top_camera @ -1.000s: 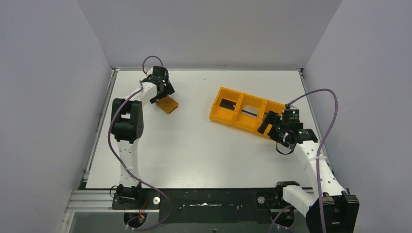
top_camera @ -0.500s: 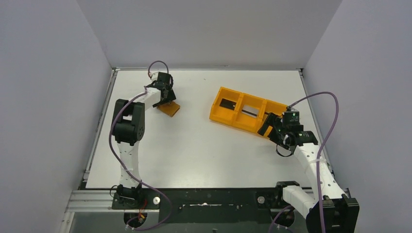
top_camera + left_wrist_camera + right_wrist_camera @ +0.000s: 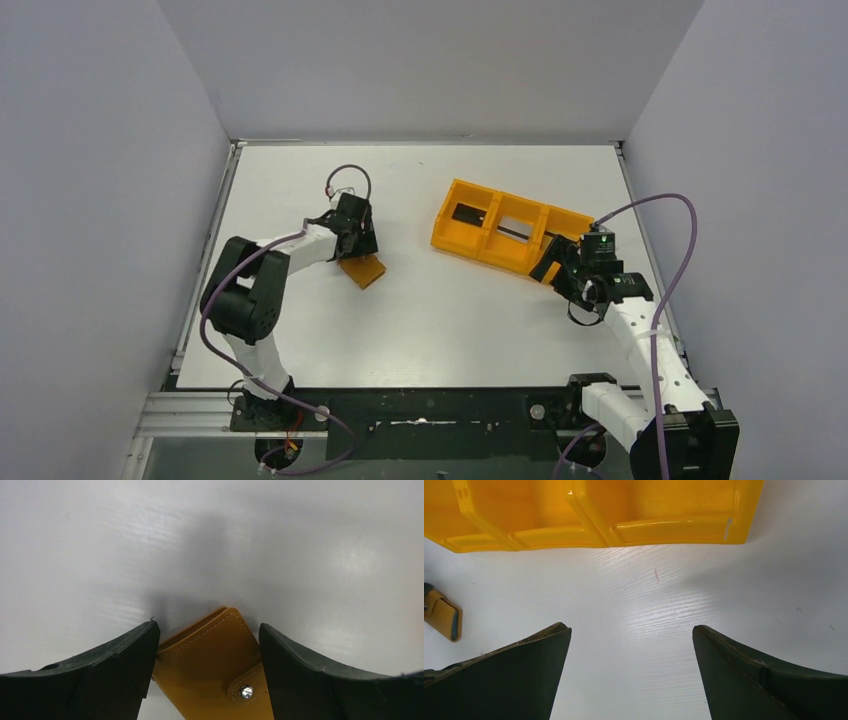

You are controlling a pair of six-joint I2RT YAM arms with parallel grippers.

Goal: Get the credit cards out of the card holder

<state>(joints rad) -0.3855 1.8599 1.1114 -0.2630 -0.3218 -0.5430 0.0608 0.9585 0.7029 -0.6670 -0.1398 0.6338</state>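
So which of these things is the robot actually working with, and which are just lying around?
Job: card holder, gripped by the left claw; dark flat piece in the orange tray, perhaps a card.
Lying about: the tray itself; right claw, open and empty.

count: 1 card holder (image 3: 366, 271), left of worktop centre; 1 orange tray (image 3: 478, 255) toward the right edge, 3 compartments; 1 dark credit card (image 3: 468, 212) visible in it, plus 1 dark sliver (image 3: 515, 233), can't ID; 2 arms, so 2 grippers: left gripper (image 3: 206, 627), right gripper (image 3: 631, 629)
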